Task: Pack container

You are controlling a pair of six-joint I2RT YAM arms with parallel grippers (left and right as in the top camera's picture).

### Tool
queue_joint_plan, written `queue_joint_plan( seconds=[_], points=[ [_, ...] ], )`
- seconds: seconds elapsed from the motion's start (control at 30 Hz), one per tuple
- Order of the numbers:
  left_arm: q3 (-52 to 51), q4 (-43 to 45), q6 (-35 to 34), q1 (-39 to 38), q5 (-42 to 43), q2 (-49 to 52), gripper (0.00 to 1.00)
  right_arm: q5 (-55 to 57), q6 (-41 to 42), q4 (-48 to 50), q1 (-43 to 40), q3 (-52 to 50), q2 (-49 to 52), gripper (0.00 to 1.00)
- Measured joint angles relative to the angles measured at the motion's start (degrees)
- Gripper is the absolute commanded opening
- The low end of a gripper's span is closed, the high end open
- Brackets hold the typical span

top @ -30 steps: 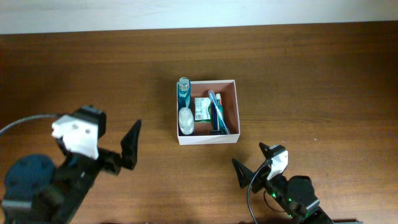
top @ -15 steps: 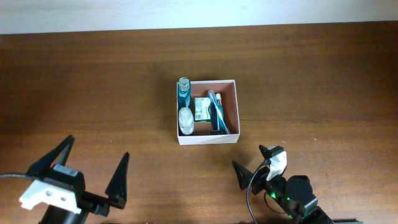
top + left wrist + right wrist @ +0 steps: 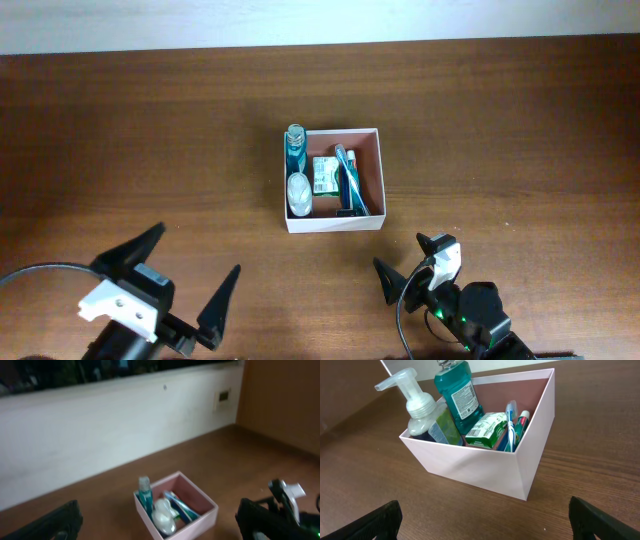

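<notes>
By my reckoning the packing is as good as done: the container (image 3: 368, 160) sits near the middle of the table (image 3: 150, 130), and it already holds a teal mouthwash bottle (image 3: 457, 392), a foam pump bottle (image 3: 422, 407), a green packet (image 3: 487, 427), a blue toothbrush (image 3: 510, 420) and a white-capped tube (image 3: 521, 422). The two bottles stand against its left wall and the rest is packed in beside them. A narrow strip at the right of its reddish floor is bare. I can find no loose item anywhere on the table, so I judge nothing is left to fetch (unless something lies outside what my cameras take in). Both my hands are empty. My left gripper (image 3: 180, 280) hangs over the near edge toward the near-left corner with its jaws spread wide. My right gripper (image 3: 405, 262) hangs at the near edge just right of the middle, well clear of the container's front wall, its jaws likewise wide apart and holding nothing. The table is dark brown wood with a plain grain, and apart from the container it carries nothing I can see. Past its far edge runs a white wall (image 3: 100, 425) with a small socket plate (image 3: 223, 396), and a wooden panel (image 3: 285, 400) stands off to one side.
</notes>
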Motion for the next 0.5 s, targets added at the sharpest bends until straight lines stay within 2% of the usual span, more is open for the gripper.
queue_joint_plan(
  seconds=[0.17, 0.3, 0.5],
  points=[
    [-0.4, -3.7, 0.2, 0.0, 0.7, -1.2, 1.00, 0.0, -0.1, 0.0, 0.0, 0.0, 0.0, 0.98],
    [-0.7, -4.2, 0.2, 0.0, 0.5, -7.2, 1.00, 0.0, -0.1, 0.0, 0.0, 0.0, 0.0, 0.99],
    [-0.4, -6.5, 0.2, 0.0, -4.5, -17.2, 1.00, 0.0, 0.0, 0.0, 0.0, 0.0, 0.0, 0.98]
  ],
)
